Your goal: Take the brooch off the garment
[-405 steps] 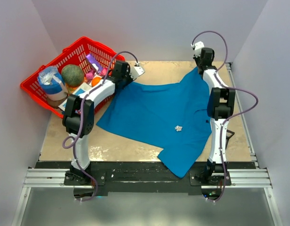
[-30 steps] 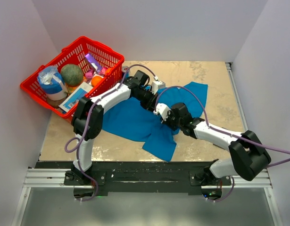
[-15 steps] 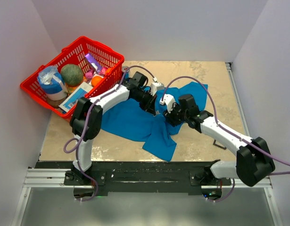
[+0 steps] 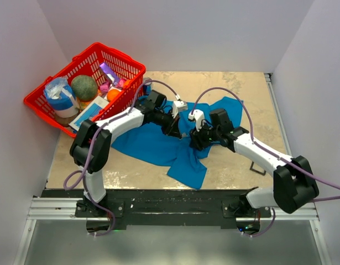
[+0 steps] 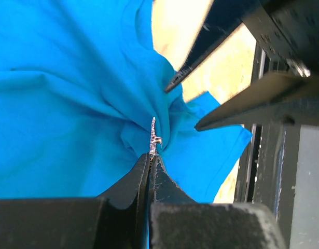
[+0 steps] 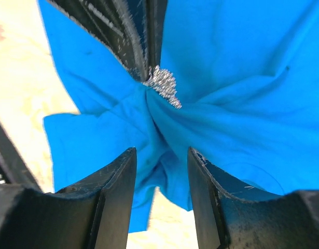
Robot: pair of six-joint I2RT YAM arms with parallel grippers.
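The blue T-shirt lies bunched in the middle of the table. My left gripper is shut on the silvery brooch, which shows edge-on at its tips, with the cloth gathered behind it. In the right wrist view the brooch is a sparkly cluster where the shirt puckers. My right gripper is open, its fingers on either side of the cloth fold just short of the brooch. It faces the left gripper in the top view. The brooch is partly visible in the top view.
A red basket full of assorted items stands at the back left, close to the left arm's elbow. A small dark object lies on the table at the right. Walls close in the left, back and right sides.
The shirt, spread flat at first, is now bunched in the middle with both grippers at the brooch. Over the last second the left arm swung left and the right gripper shifted slightly.
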